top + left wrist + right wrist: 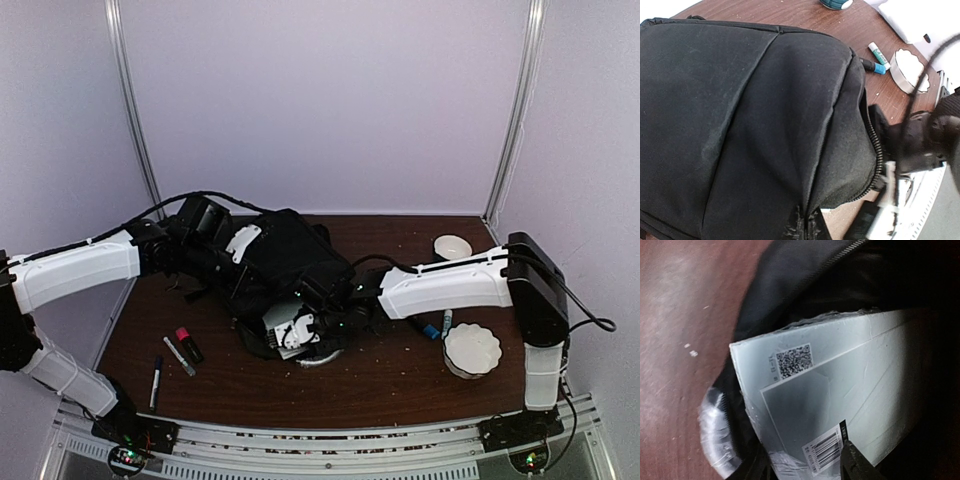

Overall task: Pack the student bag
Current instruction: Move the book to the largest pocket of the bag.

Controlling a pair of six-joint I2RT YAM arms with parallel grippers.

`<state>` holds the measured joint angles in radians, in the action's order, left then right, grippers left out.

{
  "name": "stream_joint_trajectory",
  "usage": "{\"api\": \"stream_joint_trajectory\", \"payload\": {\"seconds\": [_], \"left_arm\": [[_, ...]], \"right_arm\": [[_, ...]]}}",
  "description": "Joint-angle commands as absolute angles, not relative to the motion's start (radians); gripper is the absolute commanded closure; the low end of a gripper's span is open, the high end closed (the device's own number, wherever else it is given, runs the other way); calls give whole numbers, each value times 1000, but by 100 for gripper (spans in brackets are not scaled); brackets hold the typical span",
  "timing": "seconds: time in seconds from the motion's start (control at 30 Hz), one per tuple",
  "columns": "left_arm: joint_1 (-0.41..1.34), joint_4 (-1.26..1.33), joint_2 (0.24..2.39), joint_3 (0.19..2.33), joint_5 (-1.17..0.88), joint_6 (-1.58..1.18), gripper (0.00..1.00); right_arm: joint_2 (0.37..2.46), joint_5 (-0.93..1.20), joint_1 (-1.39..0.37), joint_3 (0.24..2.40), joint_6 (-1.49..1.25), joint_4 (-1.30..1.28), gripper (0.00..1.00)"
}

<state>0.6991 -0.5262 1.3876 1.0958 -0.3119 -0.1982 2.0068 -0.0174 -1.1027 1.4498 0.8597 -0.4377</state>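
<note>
Markers left, bowls right — book in student bag.

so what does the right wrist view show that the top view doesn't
Only right wrist: a QR code and barcode on the book sitting in the bag's mouth. Only top: the left arm, right arm, markers, a fluted bowl and a small bowl. Both: bag, book, brown table.

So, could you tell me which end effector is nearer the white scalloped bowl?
Right. The right end effector is at the black fabric backpack's open mouth, left of the bowl; the left end effector is farther left, near the same opening.
</note>
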Motion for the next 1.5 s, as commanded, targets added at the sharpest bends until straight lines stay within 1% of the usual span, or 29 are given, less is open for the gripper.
{"api": "stream_joint_trajectory", "payload": {"seconds": [0.0, 0.17, 0.3, 0.4, 0.53, 0.63, 0.77, 0.83, 1.07, 1.23, 1.33, 1.47], "left_arm": [[692, -464, 1345, 1146, -367, -179, 100], [692, -465, 1334, 1143, -389, -172, 100], [692, -465, 1324, 1140, -397, -165, 100], [692, -469, 1316, 1141, -387, -162, 100], [692, -478, 1313, 1145, -370, -156, 100], [692, -480, 1315, 1141, -362, -152, 100], [692, -480, 1319, 1138, -359, -146, 100], [692, -480, 1320, 1137, -360, -144, 100], [692, -476, 1316, 1137, -371, -145, 100], [693, -489, 1315, 1150, -370, -142, 100], [692, -489, 1314, 1154, -379, -140, 100], [692, -490, 1315, 1155, -396, -139, 100]], "right_arm": [[2060, -107, -1072, 1543, 741, -348, 55], [2116, -187, -1060, 1578, 730, -283, 63], [2155, -276, -1056, 1554, 779, -148, 65], [2175, -300, -1049, 1532, 803, -49, 66], [2164, -285, -1048, 1517, 823, -40, 63], [2089, -205, -1049, 1467, 818, -86, 61], [1990, -31, -1049, 1417, 837, -213, 59], [1982, -9, -1052, 1414, 840, -248, 58], [2040, -63, -1052, 1435, 847, -253, 50], [2073, -37, -1054, 1454, 881, -276, 45], [2103, -65, -1056, 1477, 882, -270, 45], [2164, -217, -1053, 1535, 849, -193, 52]]}}
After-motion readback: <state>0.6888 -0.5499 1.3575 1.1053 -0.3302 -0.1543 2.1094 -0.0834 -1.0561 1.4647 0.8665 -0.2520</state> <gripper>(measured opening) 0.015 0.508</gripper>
